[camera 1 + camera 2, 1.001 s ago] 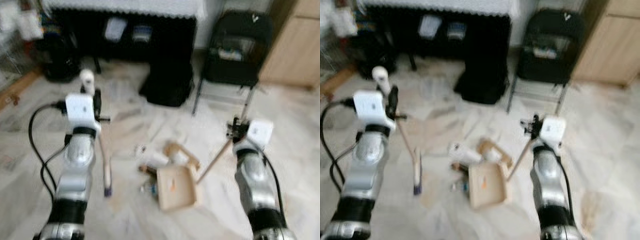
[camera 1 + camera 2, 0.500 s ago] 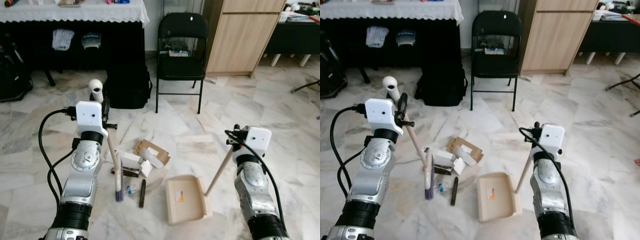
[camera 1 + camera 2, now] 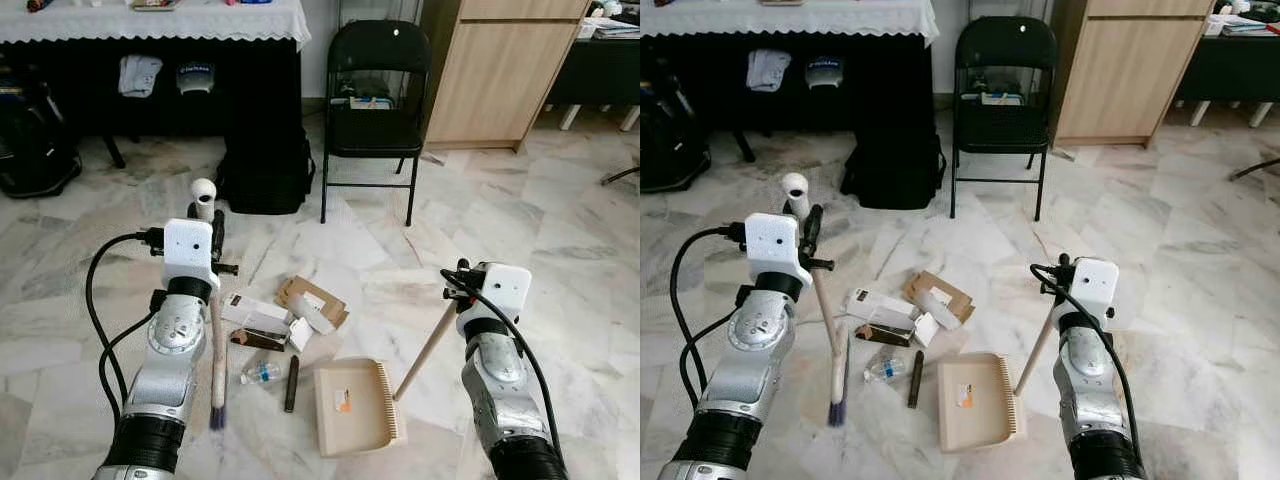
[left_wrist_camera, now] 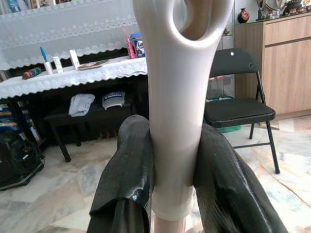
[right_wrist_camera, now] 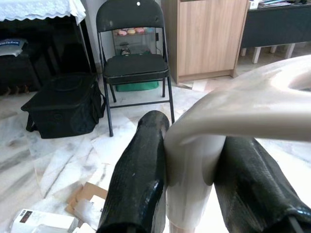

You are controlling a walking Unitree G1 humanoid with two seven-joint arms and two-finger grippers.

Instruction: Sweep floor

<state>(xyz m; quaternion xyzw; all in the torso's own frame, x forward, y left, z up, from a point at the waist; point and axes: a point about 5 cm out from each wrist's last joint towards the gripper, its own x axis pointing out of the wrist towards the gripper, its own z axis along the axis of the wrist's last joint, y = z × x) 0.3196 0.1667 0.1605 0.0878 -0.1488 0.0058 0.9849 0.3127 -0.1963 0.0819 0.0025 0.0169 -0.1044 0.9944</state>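
The left end effector (image 4: 170, 194) clamps a broom (image 3: 216, 350) handle at centre left, bristles on the marble floor (image 3: 560, 230). The right end effector (image 5: 194, 189) grips the handle of a dustpan (image 3: 355, 405) lying at lower centre. Boxes (image 3: 290, 310), a bottle (image 3: 262, 373) and a dark stick (image 3: 292, 383) lie between them. Sweeping seems about to start: next, brush the litter rightward into the pan.

On the floor (image 3: 560, 230), the dustpan (image 3: 354, 406) lies right of the plastic bottle (image 3: 260, 374) and the broom (image 3: 215, 370). Boxes (image 3: 290, 310) lie behind them; further back stands a chair (image 3: 375, 105), with a bag (image 3: 265, 170) to its left.
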